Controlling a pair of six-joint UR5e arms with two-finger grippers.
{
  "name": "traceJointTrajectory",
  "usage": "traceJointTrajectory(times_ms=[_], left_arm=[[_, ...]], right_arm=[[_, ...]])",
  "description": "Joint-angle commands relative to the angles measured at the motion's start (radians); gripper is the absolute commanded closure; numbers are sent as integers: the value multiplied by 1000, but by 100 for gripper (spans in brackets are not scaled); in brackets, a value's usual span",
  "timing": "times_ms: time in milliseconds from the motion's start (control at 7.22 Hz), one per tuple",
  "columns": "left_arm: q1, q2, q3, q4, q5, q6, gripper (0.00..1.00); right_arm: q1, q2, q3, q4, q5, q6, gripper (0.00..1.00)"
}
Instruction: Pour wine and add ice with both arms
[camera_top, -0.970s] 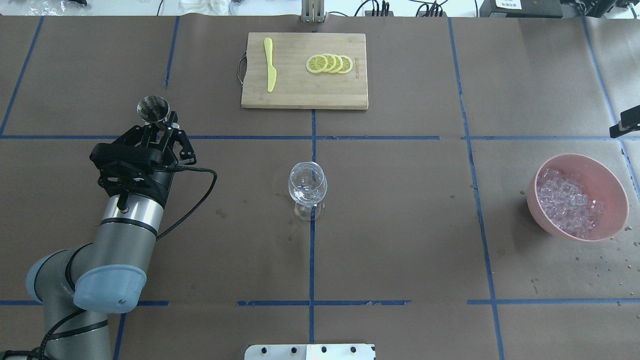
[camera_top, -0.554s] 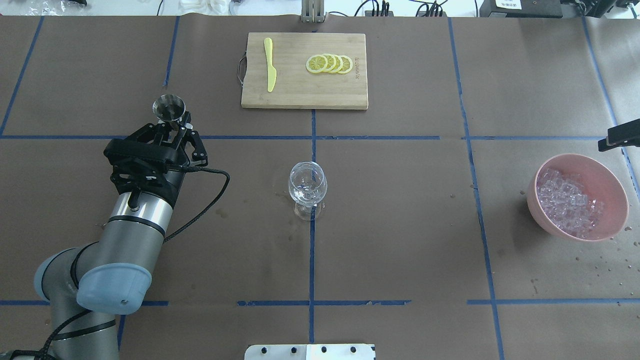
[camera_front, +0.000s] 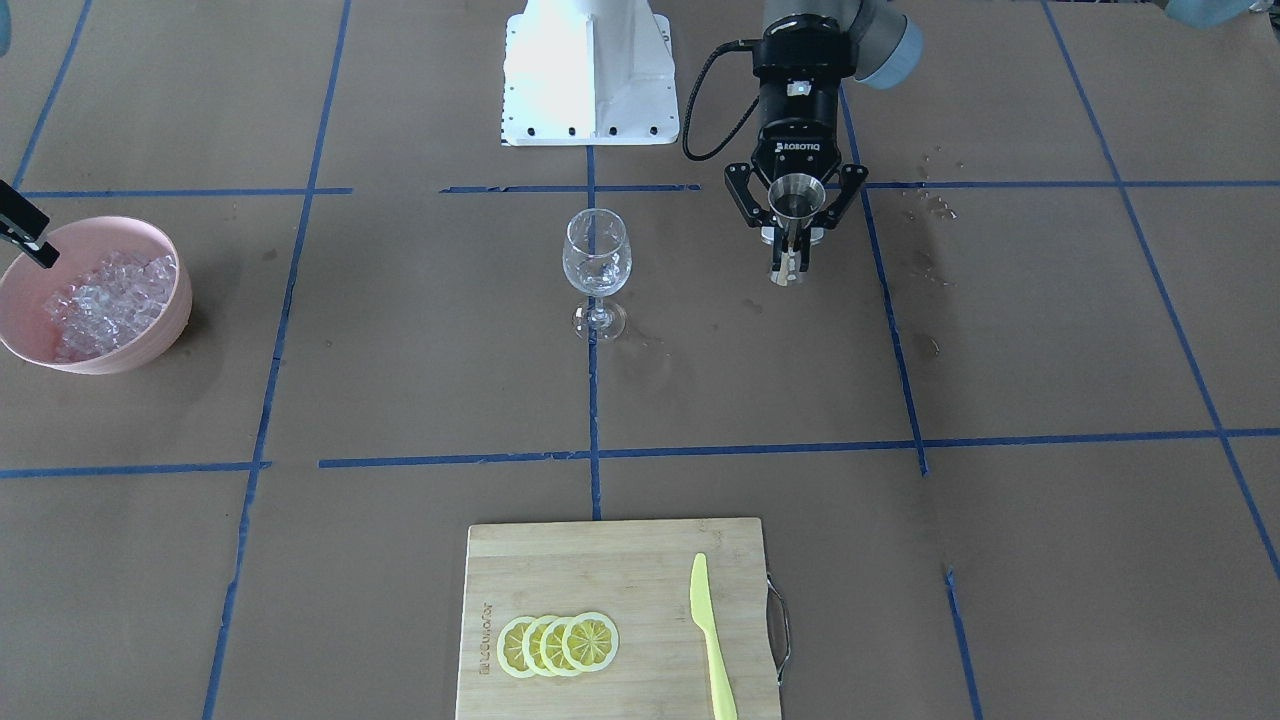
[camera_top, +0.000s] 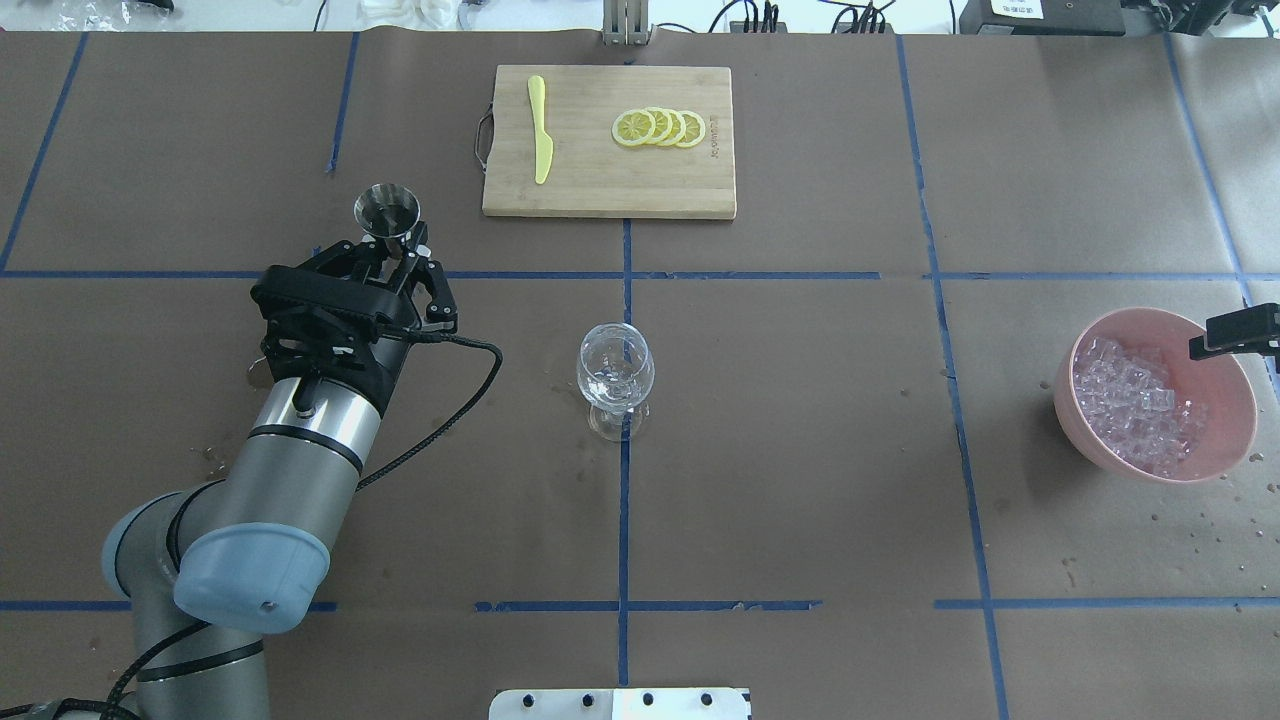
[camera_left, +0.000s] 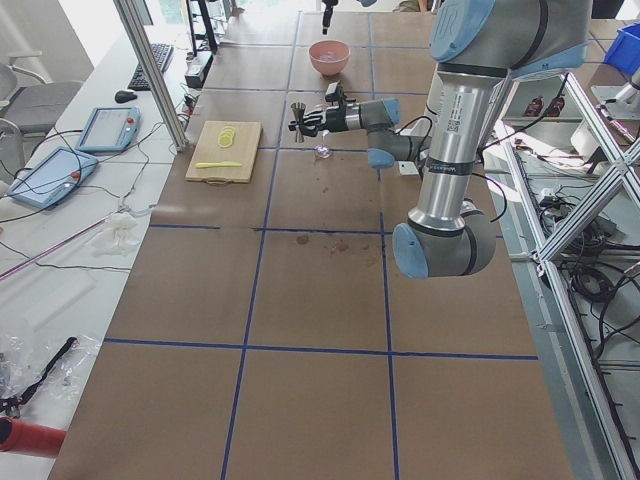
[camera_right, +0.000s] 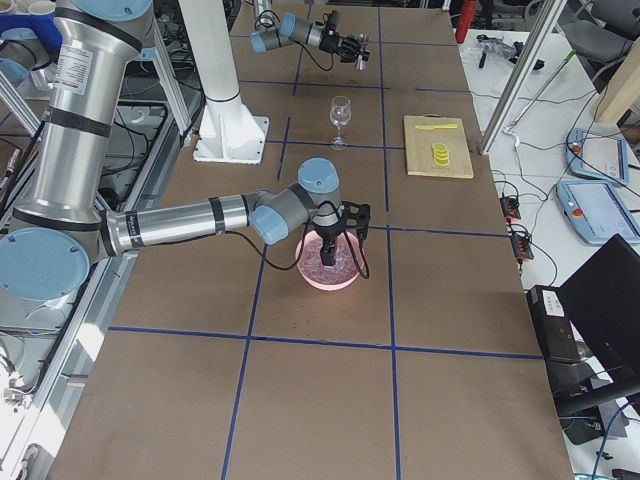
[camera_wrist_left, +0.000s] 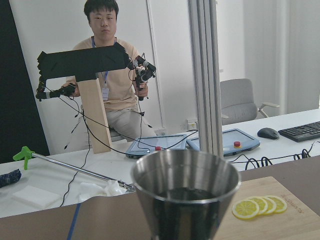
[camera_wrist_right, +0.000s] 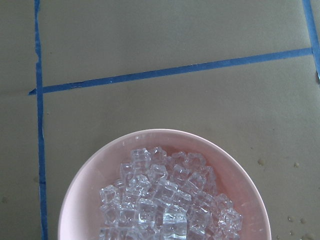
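Note:
My left gripper (camera_top: 398, 248) is shut on a steel jigger (camera_top: 387, 209) and holds it upright above the table, to the left of the empty wine glass (camera_top: 614, 375). The left wrist view shows dark liquid in the jigger (camera_wrist_left: 186, 195). In the front view the jigger (camera_front: 797, 195) is to the right of the glass (camera_front: 597, 260). The ice (camera_top: 1135, 400) lies heaped in a pink bowl (camera_top: 1230, 420) at the right. My right gripper (camera_top: 1235, 335) hangs over the bowl's far rim. It is open. Its wrist view looks down on the ice (camera_wrist_right: 167, 200).
A wooden cutting board (camera_top: 600, 190) with lemon slices (camera_top: 660, 128) and a yellow knife (camera_top: 540, 130) lies at the far middle. The white pedestal (camera_front: 590, 70) stands at the near edge. Water drops dot the paper near the bowl.
My left arm has carried the jigger to the right, toward the glass. My right gripper has come from beyond the bowl to above its rim.

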Motion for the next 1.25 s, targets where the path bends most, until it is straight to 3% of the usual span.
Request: traceJointTrajectory(times_ms=[0,416,1108], left_arm=[[25,-26,6,5,0,149,100],[111,-126,62,13,8,247,100],[126,-169,105,27,64,655,100]], right_arm=[[-33,-5,-1,6,-24,36,0],[-50,-7,-1,9,-31,55,0],[-55,-2,-4,43,-29,77,0]])
